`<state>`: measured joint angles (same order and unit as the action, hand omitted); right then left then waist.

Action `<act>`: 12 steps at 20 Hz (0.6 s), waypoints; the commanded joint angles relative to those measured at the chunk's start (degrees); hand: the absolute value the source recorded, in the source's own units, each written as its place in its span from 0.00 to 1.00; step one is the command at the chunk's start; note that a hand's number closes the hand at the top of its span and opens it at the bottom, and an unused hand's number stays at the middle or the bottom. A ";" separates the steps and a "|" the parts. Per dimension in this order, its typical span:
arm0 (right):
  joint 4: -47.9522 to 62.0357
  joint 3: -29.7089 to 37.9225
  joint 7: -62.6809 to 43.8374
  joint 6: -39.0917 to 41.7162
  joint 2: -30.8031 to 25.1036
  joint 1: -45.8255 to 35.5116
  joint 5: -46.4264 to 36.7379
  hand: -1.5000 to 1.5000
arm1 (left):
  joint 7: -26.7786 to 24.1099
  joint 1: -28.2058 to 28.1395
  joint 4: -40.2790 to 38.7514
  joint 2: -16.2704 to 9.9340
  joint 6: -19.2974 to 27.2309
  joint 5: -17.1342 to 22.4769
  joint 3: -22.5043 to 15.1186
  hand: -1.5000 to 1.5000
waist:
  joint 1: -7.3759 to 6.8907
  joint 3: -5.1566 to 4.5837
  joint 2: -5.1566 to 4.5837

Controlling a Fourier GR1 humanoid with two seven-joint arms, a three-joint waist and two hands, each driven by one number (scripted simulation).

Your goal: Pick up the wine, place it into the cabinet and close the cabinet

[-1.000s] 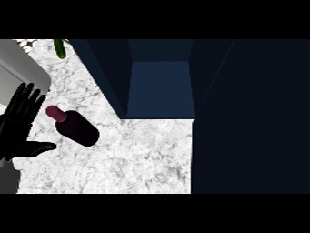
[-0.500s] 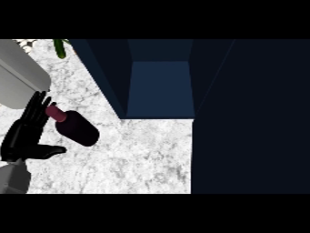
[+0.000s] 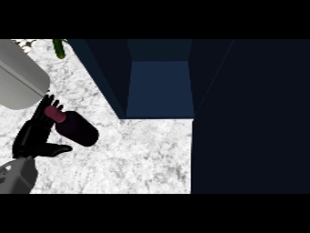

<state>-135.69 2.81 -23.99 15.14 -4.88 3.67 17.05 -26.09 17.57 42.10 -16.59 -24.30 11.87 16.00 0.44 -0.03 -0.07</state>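
Since half a second ago, left hand (image 3: pixel 37 134) has slid in closer along the wine bottle (image 3: pixel 73 126), fingers now laid straight along its left flank, thumb stuck out toward the base; not yet curled round it, so open and nothing held. Bottle stands upright on the marbled counter (image 3: pixel 137 154), dark body pointing lower right, reddish cap (image 3: pixel 54 113) upper left near the fingertips. Bottle position looks unchanged. Cabinet (image 3: pixel 158 86) stands open to the right, blue interior visible, well apart from the bottle. Right hand not in view. Large grey cylinder (image 3: pixel 9 73) sits at upper left, just above the fingers. Handling judgement: glass, so rigid, smooth and likely slippery, fairly heavy with weight toward the base, and prone to tip while standing upright. Best hold would be round the wide body near its middle, not the narrow capped neck.
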 commanded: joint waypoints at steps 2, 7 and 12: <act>-0.03 -4.08 4.83 1.43 3.47 4.84 -3.93 0.00 | -6.34 4.90 -11.25 -0.28 -0.50 -2.76 -0.30 0.00 | 0.24 -0.01 -0.05; 1.37 3.10 -1.11 -0.91 -1.14 -3.82 1.57 0.00 | -10.79 7.57 -18.30 -0.57 -1.12 -4.37 -0.49 0.00 | 0.12 -0.03 -0.09; 0.07 -0.03 -1.65 -0.98 0.04 -2.03 -0.36 0.00 | -15.68 10.91 -28.14 -1.32 -1.25 -6.55 -0.24 0.00 | 0.51 -0.08 -0.24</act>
<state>-135.75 1.53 -23.80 14.75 -4.07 3.42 15.25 -38.70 25.49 20.91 -16.66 -24.28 6.33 15.22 0.79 -0.07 -0.21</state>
